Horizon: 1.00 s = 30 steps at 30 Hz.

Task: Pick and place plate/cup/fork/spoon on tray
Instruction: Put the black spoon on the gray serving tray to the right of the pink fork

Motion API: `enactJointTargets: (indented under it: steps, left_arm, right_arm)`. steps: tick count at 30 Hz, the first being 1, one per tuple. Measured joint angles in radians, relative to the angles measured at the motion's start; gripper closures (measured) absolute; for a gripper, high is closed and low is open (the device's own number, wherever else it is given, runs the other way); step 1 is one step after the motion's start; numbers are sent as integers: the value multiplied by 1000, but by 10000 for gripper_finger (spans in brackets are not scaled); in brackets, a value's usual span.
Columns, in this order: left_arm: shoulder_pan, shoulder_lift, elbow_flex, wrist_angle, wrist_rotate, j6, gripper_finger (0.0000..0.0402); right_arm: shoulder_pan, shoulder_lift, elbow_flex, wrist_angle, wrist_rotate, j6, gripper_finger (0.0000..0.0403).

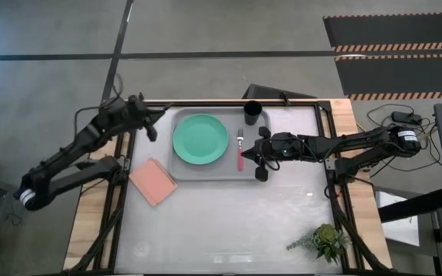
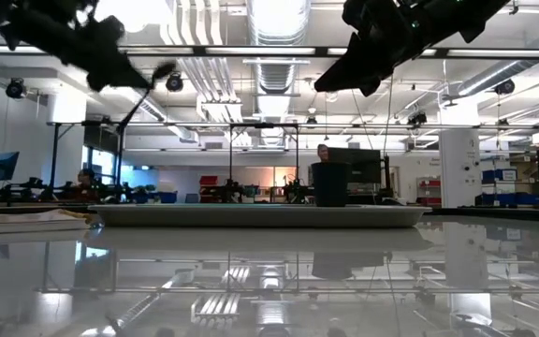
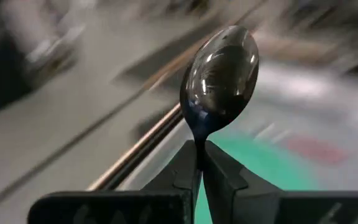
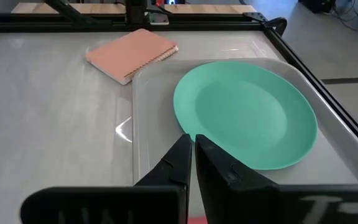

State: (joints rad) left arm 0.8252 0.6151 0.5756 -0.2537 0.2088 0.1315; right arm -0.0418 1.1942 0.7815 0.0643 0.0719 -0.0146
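The grey tray [image 1: 183,170] lies at the table's far middle. The mint-green plate [image 1: 199,139] lies flat in it, the black cup [image 1: 252,112] stands in its far right corner, and the pink-handled fork [image 1: 240,152] lies to the right of the plate. My left gripper [image 1: 159,112] is raised beside the tray's far left corner, shut on the dark spoon [image 3: 221,74]. My right gripper [image 1: 255,154] hangs shut and empty over the tray's right side, above the fork. My left gripper pinches the spoon's neck [image 3: 199,144], just below the bowl, between its two fingers. The spoon is lifted clear of the table and tilted, with its bowl [image 2: 167,68] up beyond the fingertips. The fingers hide the rest of the handle in the wrist view.
A salmon-pink square pad [image 1: 153,181] lies on the table left of the tray's near corner. A small green plant [image 1: 325,242] stands near the table's near right corner. The rest of the near half of the table [image 1: 229,222] is bare.
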Motion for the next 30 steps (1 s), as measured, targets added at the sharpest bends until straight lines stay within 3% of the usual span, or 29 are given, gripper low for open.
enactJointTargets:
  steps: [3, 5, 13, 20, 30]
  left_arm:
    - [-43, -74, -30, 146, 154, -75, 401]
    - [-78, -108, -56, 246, 203, -120, 401]
    - [-231, -123, -204, 653, 217, -229, 401]
    - [-333, 3, -266, 891, 181, -232, 401]
    - [-486, 315, -268, 1242, 96, -231, 402]
  right_arm:
    - [0, 0, 0, 3, 0, 5, 390]
    - [2, 1, -1, 14, 0, 6, 390]
    - [34, 1, -47, 203, 1, -26, 390]
    - [42, 1, -108, 392, 8, -36, 390]
    - [42, 1, -112, 443, 17, -50, 390]
